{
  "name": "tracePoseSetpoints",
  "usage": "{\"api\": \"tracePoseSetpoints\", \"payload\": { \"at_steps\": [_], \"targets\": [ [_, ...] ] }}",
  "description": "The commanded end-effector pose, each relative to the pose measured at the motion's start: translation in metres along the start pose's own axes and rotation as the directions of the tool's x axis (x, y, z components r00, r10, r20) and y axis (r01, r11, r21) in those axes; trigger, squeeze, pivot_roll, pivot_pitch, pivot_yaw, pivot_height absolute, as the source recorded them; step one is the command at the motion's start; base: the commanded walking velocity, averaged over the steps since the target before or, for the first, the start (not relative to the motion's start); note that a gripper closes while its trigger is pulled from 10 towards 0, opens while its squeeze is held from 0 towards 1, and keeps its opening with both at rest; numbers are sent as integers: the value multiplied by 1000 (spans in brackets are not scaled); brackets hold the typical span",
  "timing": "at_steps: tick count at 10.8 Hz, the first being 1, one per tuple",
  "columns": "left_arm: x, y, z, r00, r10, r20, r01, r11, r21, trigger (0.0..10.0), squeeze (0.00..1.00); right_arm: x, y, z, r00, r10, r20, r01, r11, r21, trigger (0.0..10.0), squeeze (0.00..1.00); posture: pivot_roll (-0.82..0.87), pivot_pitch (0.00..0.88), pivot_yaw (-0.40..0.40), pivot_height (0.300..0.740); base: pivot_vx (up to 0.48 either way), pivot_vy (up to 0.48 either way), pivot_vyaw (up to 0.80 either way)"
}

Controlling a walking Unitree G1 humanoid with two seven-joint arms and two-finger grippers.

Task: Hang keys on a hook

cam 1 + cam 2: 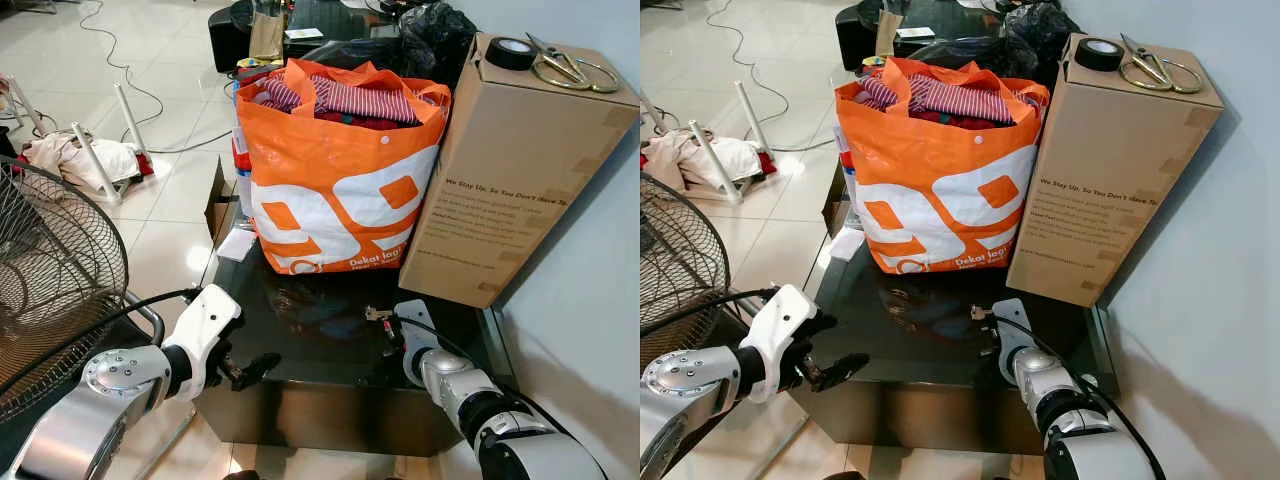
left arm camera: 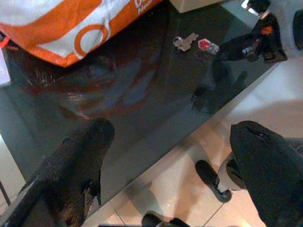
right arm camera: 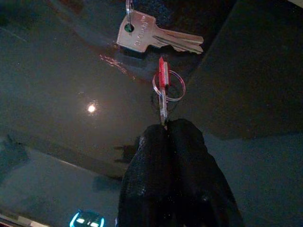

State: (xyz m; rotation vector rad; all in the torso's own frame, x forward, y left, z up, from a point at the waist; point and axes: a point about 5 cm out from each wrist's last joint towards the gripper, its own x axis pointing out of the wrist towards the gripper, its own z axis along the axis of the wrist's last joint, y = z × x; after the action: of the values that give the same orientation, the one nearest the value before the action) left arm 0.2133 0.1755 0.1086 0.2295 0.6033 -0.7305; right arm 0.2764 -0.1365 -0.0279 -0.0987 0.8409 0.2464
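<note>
Right wrist view: right gripper (image 3: 165,124) pinched closed on keys (image 3: 161,71) above dark glass table (image 1: 330,350). Left gripper (image 2: 170,156) spread open, hovering at table edge.

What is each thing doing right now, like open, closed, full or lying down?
keys: lying flat on the dark glass table, red one's blade pinched
right end effector: shut on the red key's blade
left end effector: open, holding nothing
orange bag: upright, open, full of clothes
cardboard box: closed, tape and scissors on top

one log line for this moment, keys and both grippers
stage: pickup | keys: on dark glass table | right gripper: shut on red key's blade | left gripper: open, at table's near edge | hook: unseen
</note>
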Motion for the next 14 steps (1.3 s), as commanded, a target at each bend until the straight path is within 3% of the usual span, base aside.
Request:
{"api": "tracePoseSetpoints", "payload": {
  "at_steps": [1,3,5,7,8,9,10,11,12,13,14],
  "targets": [
    [3,0,3,1000,0,10,0,1000,16,10000,361,0,1,-10,999,13,-36,-11,999,51,0,0,129,0,-21,740,0,0,0],
    [10,1,7,999,17,47,-18,1000,7,10000,361,-1,-4,-3,999,32,9,-33,997,68,0,0,121,0,-29,740,0,0,0],
    [16,8,13,990,93,103,-94,996,-3,10000,357,-8,-22,2,995,24,100,-36,993,115,0,0,109,0,-31,740,0,0,0],
    [18,13,17,979,147,143,-146,989,-20,10000,357,-21,-29,9,973,31,228,-78,977,199,0,0,90,0,-25,740,0,0,0],
    [20,15,20,967,184,174,-183,983,-23,10000,357,-33,-27,19,942,24,336,-117,958,260,0,0,80,0,-21,740,0,0,0],
    [20,22,34,919,276,282,-279,960,-28,10000,353,-56,-27,33,870,-27,492,-150,936,318,0,0,70,0,-16,740,0,0,0],
    [18,28,48,843,402,359,-390,915,-109,10000,345,-73,-29,36,822,-91,562,-149,918,366,0,0,63,0,-14,740,0,0,0],
    [17,29,51,817,431,382,-413,901,-132,10000,349,-82,-29,37,803,-113,585,-152,910,386,0,0,60,0,-10,740,0,0,0],
    [17,28,48,804,449,390,-457,886,-79,10000,337,-99,-22,44,753,-167,636,-157,894,420,0,0,59,0,-9,740,0,0,0],
    [16,29,47,791,463,400,-467,879,-94,10000,333,-103,-19,49,743,-176,646,-144,900,410,0,0,63,0,-11,740,0,0,0],
    [14,31,47,773,487,408,-491,865,-102,10000,329,-108,-19,55,728,-192,659,-109,916,387,4157,0,70,0,-16,740,0,0,0]
  ]
}}
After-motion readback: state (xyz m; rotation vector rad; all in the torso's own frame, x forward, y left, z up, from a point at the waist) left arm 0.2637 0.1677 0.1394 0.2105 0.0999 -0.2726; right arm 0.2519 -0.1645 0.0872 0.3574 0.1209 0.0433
